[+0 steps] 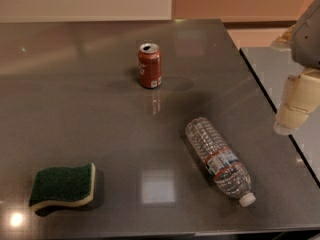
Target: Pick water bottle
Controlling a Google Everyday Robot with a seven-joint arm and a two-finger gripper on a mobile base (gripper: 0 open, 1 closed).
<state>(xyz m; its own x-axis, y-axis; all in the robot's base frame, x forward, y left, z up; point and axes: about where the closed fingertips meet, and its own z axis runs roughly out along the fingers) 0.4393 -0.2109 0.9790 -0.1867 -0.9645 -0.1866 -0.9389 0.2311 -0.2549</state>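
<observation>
The water bottle (219,160) lies on its side on the grey table (90,109) at the front right. It is clear and ribbed, with a red, white and blue label band and its white cap pointing to the front right. My gripper (295,106) hangs at the right edge of the camera view, above the table's right edge. It is to the right of the bottle and apart from it.
A red soda can (150,65) stands upright near the middle back of the table. A green and yellow sponge (64,185) lies at the front left. A second grey surface (280,79) adjoins the table on the right.
</observation>
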